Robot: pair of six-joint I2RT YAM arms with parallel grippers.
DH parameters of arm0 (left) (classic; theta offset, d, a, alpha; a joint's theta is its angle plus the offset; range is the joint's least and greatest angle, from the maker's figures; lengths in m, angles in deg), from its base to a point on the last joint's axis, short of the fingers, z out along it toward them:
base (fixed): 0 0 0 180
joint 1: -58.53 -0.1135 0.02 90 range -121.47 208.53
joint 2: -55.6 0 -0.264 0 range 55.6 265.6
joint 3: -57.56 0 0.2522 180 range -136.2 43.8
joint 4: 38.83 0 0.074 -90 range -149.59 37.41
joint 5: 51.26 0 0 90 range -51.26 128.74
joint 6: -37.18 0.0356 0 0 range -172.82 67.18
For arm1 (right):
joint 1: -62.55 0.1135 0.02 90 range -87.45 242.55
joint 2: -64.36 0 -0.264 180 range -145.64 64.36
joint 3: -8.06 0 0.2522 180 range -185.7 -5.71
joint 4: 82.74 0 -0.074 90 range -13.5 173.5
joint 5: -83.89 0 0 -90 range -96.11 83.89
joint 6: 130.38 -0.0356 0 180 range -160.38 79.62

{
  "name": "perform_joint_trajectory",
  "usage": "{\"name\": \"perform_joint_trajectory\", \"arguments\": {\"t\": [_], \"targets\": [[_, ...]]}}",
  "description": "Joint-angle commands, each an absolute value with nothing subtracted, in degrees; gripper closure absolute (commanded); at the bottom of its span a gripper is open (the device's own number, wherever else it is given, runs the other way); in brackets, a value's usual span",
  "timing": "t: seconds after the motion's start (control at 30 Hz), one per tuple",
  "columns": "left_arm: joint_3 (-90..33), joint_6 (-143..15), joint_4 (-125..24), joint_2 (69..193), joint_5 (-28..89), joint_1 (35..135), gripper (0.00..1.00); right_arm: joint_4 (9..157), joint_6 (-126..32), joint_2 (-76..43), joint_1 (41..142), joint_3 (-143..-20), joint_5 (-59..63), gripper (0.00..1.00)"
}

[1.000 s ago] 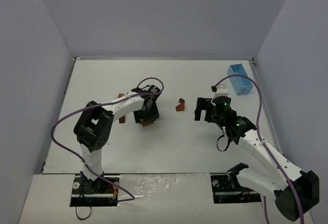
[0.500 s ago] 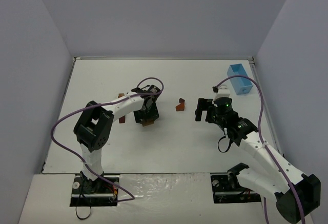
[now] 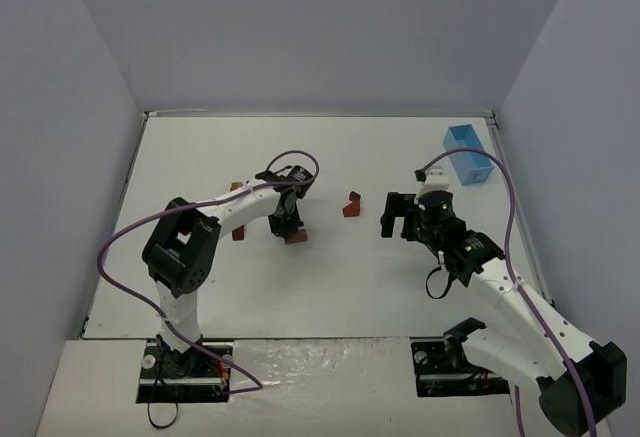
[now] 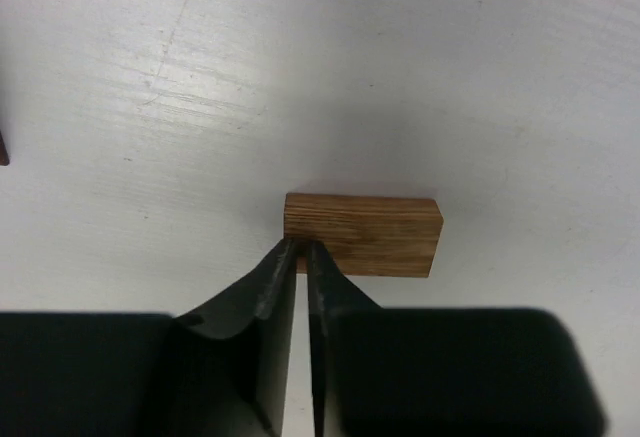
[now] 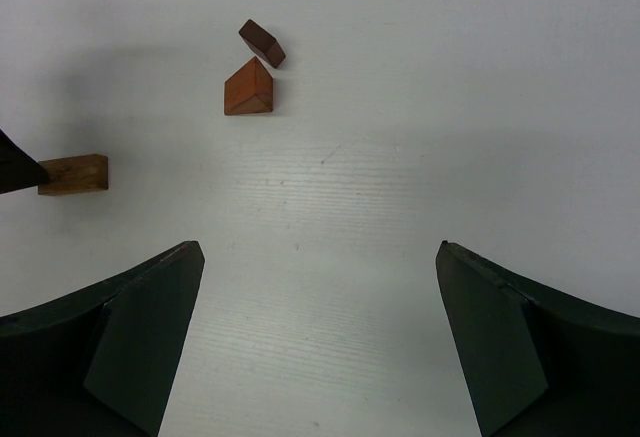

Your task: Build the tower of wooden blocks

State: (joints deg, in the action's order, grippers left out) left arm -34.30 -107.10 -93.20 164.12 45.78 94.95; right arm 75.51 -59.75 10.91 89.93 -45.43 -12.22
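A tan wood block [image 4: 362, 234] lies flat on the white table; it also shows in the top view [image 3: 296, 237] and the right wrist view [image 5: 73, 174]. My left gripper [image 4: 300, 249] is shut, its tips touching the block's near left edge, with nothing between the fingers. It also shows in the top view [image 3: 284, 219]. A reddish-brown wedge [image 5: 249, 88] and a dark brown block [image 5: 262, 42] lie together ahead of my right gripper [image 5: 320, 257], which is wide open and empty. No stacked tower shows.
A light blue box [image 3: 468, 153] stands at the back right. Two small reddish blocks [image 3: 237, 186] [image 3: 238, 234] lie beside the left arm. The wedge pair [image 3: 350, 204] sits between the two grippers. White walls close in the table.
My left gripper has closed from open to shut and turned over the tan block, which now lies slightly further right. The right gripper has hardly moved.
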Motion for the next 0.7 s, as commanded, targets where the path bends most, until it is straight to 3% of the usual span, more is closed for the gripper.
{"name": "perform_joint_trajectory", "arguments": {"t": [0.0,0.07,0.13,0.3,0.37,0.53,0.67], "targets": [[-34.40,-105.65,-94.50,160.59,47.20,95.44,1.00,77.70,-59.36,11.89,89.54,-45.43,-12.11,0.00],[-34.50,-105.41,-94.56,160.81,47.03,95.41,0.97,77.74,-59.36,11.86,89.54,-45.31,-12.09,0.00],[-34.91,-105.42,-94.61,161.22,45.77,95.41,0.89,77.74,-59.47,11.81,89.54,-45.20,-12.14,0.00],[-36.42,-105.70,-94.54,159.26,45.89,96.23,0.51,77.70,-59.42,12.15,89.45,-44.97,-12.06,0.00],[-37.24,-105.94,-94.73,158.24,46.55,96.23,0.41,77.70,-59.36,12.41,89.45,-44.86,-12.00,0.00],[-39.01,-107.59,-94.81,159.37,46.24,96.30,0.30,77.70,-59.21,12.33,89.30,-44.73,-12.07,0.00],[-41.12,-108.38,-94.87,162.04,45.85,96.50,0.29,77.70,-59.18,12.40,89.21,-44.73,-12.07,0.00]]}}
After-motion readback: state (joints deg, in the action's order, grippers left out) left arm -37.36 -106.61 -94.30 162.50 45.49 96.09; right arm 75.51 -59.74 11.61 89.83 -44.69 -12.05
